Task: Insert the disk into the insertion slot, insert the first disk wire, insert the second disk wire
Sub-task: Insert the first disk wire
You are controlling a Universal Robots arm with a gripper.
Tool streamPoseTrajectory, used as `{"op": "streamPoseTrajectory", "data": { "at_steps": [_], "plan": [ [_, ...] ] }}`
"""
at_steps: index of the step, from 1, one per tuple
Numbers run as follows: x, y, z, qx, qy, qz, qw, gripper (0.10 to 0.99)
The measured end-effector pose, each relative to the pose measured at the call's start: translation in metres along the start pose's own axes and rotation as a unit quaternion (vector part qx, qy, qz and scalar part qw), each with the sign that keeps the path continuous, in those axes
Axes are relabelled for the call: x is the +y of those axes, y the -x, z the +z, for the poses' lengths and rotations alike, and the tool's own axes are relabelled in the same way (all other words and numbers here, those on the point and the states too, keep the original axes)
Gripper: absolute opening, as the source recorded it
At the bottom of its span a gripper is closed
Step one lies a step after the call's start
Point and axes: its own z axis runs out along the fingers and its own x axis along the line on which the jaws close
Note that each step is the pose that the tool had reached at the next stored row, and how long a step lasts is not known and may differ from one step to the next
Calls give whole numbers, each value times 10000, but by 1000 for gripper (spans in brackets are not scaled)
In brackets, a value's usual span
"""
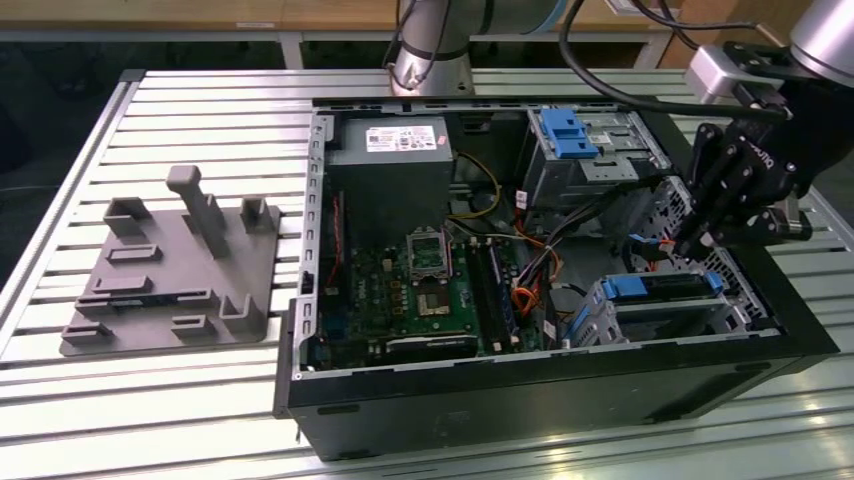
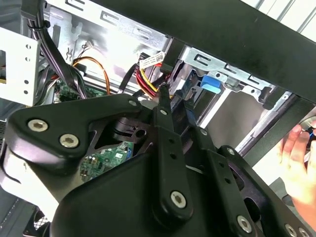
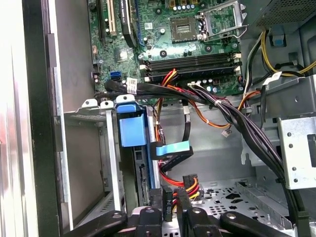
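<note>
Slatted metal bench (image 1: 200, 100) carries two things: one grey fixture (image 1: 174, 290) toward the exterior view's left and one open black case (image 1: 534, 400) beside it; the arm (image 1: 434, 40) rises behind the case and reaches down into its corner at the exterior view's right.

Inside the case sit a board (image 1: 427, 290), a power box (image 1: 394, 170) and two cages; the tall cage (image 1: 587, 140) has a blue latch; the low perforated slot (image 1: 601, 322) holds the one disk (image 1: 661, 288), its blue rail showing at the open end.

A thick black bundle (image 3: 237, 118) of cables crosses the bay just over the disk (image 3: 131, 126) in the first wrist view; a flat blue cable (image 3: 173, 149) curls in beside the rail, its black end at the disk's rear edge, though I cannot tell if it is seated.

The tool (image 1: 687, 245) hangs just beside the slot; in the first wrist view the tool (image 3: 168, 200) is closed on the black plug of a red, yellow and black wire (image 3: 190, 185), near the disk's rear; in the second wrist view the tool (image 2: 164, 98) points at the same wire (image 2: 148, 74).

One hand (image 2: 296, 158) rests outside the case wall.
</note>
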Motion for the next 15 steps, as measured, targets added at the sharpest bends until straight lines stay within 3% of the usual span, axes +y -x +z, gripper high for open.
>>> {"op": "streamPoseTrajectory", "data": {
  "at_steps": [11, 15],
  "plan": [
    [1, 27, -3, 13, 0, 1, 10000, 267],
    [1, 27, -4, 52, -5, 4, 10000, 267]
  ]
}}
